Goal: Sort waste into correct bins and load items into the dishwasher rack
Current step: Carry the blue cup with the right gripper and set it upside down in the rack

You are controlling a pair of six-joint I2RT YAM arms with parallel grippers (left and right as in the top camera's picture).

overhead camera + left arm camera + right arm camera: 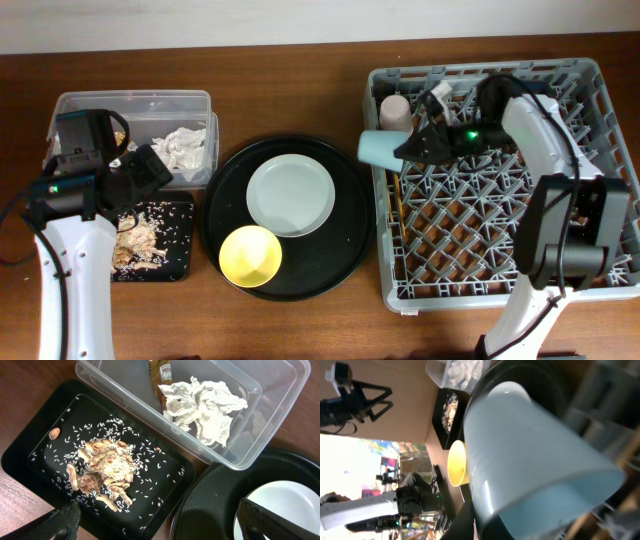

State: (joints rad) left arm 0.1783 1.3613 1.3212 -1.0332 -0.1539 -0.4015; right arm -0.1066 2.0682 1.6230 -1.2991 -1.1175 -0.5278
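Observation:
My right gripper [408, 149] is shut on the light-blue cup [379, 148] and holds it on its side over the left edge of the grey dishwasher rack [600, 75]. The cup fills the right wrist view [530, 450]. The pink cup [397, 112] stands in the rack's back left corner. My left gripper [160, 522] is open and empty above the shallow black tray [25, 445], which holds food scraps [107, 467]. The clear box [280, 390] holds the white napkin [207, 407] and the gold wrapper [161, 377]. The plate [290, 195] and the yellow bowl [250, 255] lie on the round tray. Chopsticks lie in the rack's left side.
The large round black tray [345, 235] sits between the bins and the rack. Rice grains are scattered across the shallow black tray. The left arm [70, 240] runs along the table's left side, and the right arm [560, 240] reaches over the rack.

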